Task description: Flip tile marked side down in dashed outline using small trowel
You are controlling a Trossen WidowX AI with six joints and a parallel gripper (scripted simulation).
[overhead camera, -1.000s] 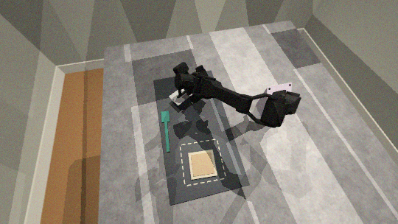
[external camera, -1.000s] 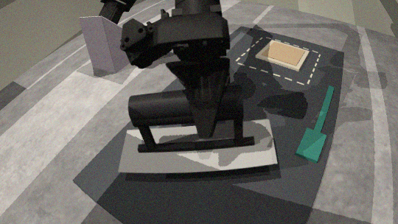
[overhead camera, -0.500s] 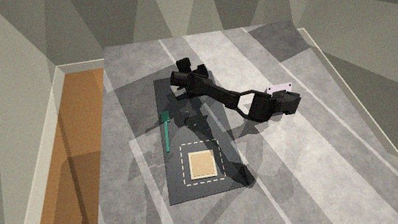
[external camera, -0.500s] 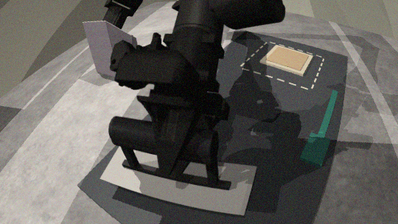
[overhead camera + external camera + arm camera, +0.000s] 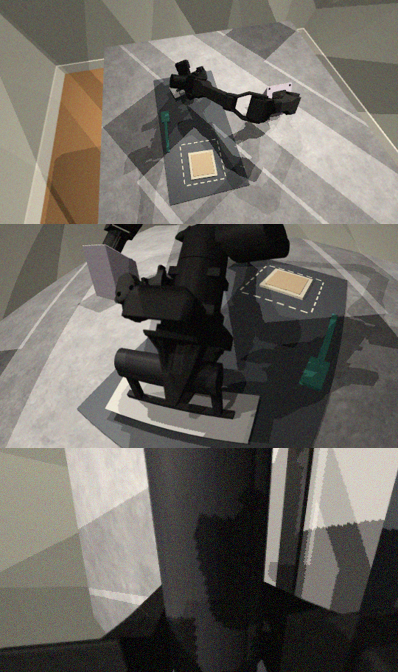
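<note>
The tile (image 5: 203, 164) (image 5: 288, 282) lies flat, tan face up with a cream border, within the dashed outline (image 5: 188, 185) (image 5: 281, 304). My gripper (image 5: 186, 85) (image 5: 178, 379) (image 5: 205, 582) is shut on the black handle of the trowel (image 5: 177, 94) (image 5: 239, 427) (image 5: 210, 523). The trowel's wide pale blade hangs low over the far end of the mat (image 5: 177, 191) (image 5: 96, 412) in the top view, well away from the tile. In the exterior view it is in the foreground, slightly tilted. In the wrist view the handle fills the middle; the fingertips are mostly hidden.
A green tool (image 5: 166, 129) (image 5: 317, 373) with a thin handle and small square blade lies along one long edge of the mat. A pale purple upright block (image 5: 270, 90) (image 5: 99, 272) stands on the table close to the arm.
</note>
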